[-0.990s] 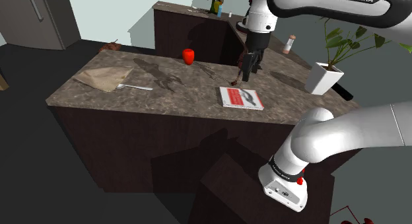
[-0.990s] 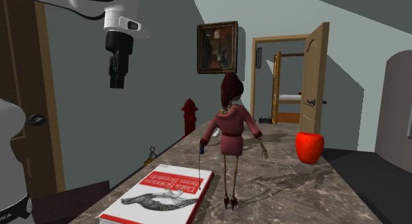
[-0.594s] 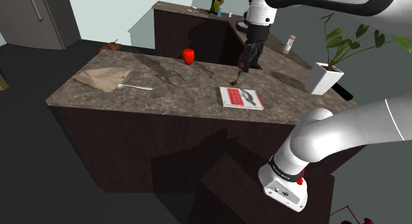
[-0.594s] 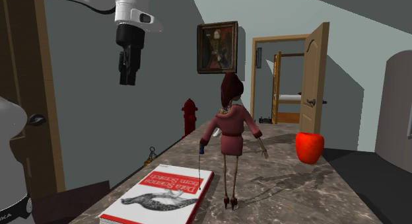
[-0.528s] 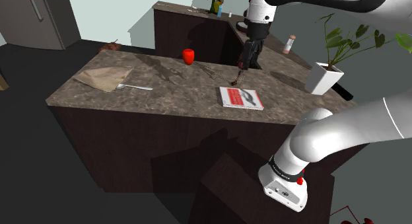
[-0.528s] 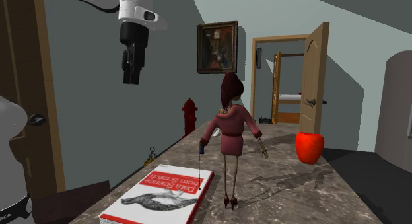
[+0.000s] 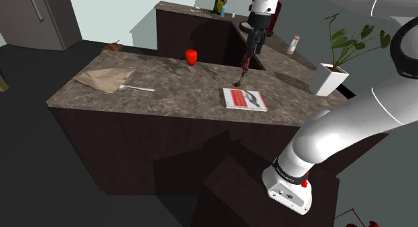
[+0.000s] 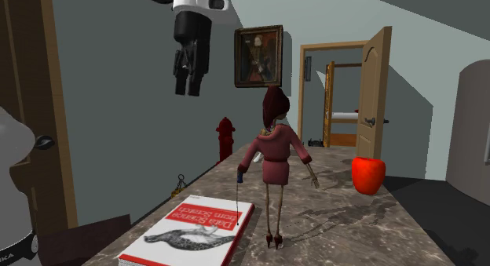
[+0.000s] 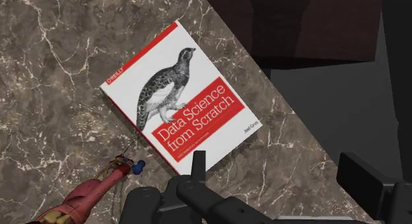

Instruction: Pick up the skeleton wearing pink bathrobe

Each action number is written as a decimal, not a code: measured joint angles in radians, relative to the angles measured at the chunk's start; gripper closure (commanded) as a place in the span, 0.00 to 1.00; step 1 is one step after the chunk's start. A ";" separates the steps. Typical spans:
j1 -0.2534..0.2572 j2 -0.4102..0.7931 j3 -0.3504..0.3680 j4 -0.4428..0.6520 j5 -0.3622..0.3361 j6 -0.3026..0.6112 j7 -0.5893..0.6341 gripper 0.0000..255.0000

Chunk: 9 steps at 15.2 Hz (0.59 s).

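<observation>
Approach stage: gripper [image 8: 189, 92], fingers [image 9: 370, 184] apart and empty, hangs above the pink-robed skeleton [image 8: 273, 158], which stands ungrasped on the desk [image 8: 353, 225] beside the Data Science from Scratch book [image 8: 196, 229]; descent, grasp and lift remain.

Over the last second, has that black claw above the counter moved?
Yes. In the second exterior view the gripper has shifted toward that view's right, closer to the framed picture.
</observation>
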 measured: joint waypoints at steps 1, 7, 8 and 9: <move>-0.005 0.025 -0.015 0.028 0.001 -0.004 -0.017 0.00; -0.040 0.219 -0.114 0.247 0.033 -0.037 -0.139 0.00; -0.047 0.263 -0.130 0.301 0.046 -0.050 -0.160 0.00; -0.057 0.304 -0.148 0.338 0.058 -0.050 -0.185 0.00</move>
